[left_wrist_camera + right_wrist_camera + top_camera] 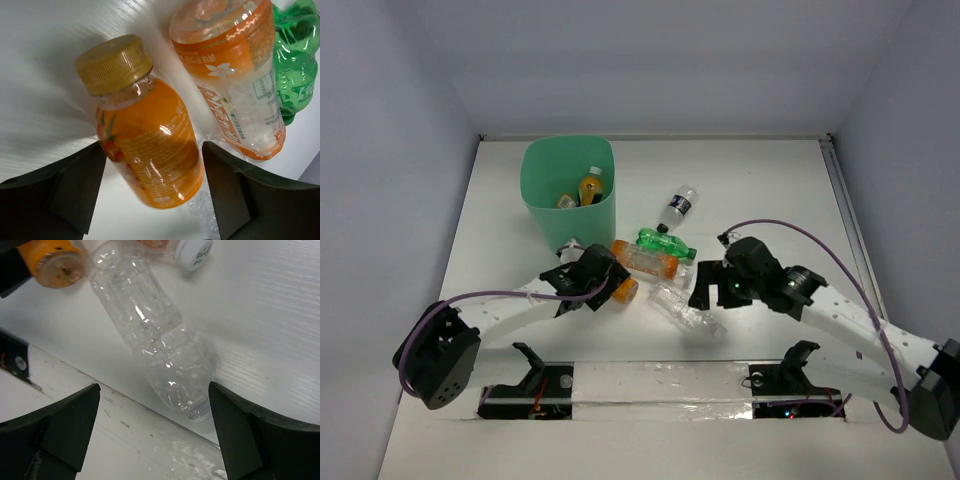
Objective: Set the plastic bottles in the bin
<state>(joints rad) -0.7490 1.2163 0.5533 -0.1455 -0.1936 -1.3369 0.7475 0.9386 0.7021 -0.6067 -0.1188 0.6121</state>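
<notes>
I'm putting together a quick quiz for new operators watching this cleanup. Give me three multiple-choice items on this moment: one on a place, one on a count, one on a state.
1. The green bottle lies:
A. upright against the far wall
B. on the table beside the orange-labelled bottle
C. between the arm bases

2. Bottles visible inside the bin:
A. two
B. none
C. five

3. The right gripper over the clear unlabelled bottle is:
A. shut on it
B. shut and empty
C. open

Answers: B, the top view shows it on its side next to that bottle. A, two bottles show within the rim. C, both fingers stand well clear of the bottle's sides.
</notes>
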